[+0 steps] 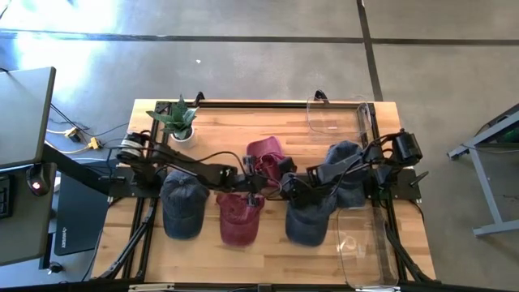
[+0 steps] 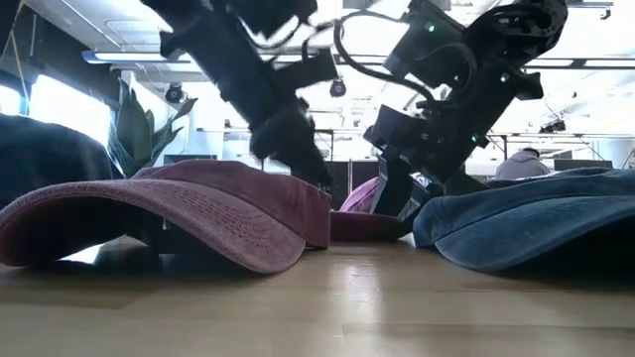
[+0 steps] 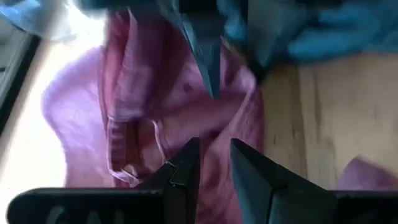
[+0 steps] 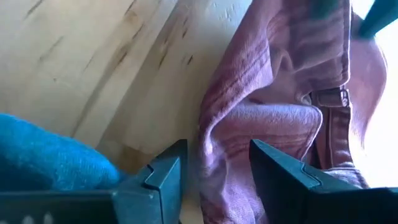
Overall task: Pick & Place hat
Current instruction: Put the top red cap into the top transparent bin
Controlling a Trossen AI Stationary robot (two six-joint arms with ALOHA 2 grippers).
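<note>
A pink-maroon hat (image 1: 266,152) lies crown down in the middle of the table, with its inside and strap showing in the left wrist view (image 3: 155,106) and the right wrist view (image 4: 273,124). My left gripper (image 1: 258,177) is at its near edge, its two fingertips a little apart at its cloth (image 3: 214,146). My right gripper (image 1: 282,180) is beside it, open (image 4: 217,149), with a finger on either side of a raised fold of the same hat. In the low view the hat (image 2: 362,198) shows behind a darker maroon hat (image 2: 179,213). My left gripper slants down from the table's left. Whether it has any of the pink hat's cloth between its two fingers, one layer or several, I cannot tell. The hat rests on the table.
A darker maroon hat (image 1: 239,217), a dark blue hat (image 1: 182,207) and two blue hats (image 1: 308,215) (image 1: 345,162) lie around the grippers. A potted plant (image 1: 178,122) stands at the far left. Clear trays sit at the far right (image 1: 336,113) and near right (image 1: 361,247).
</note>
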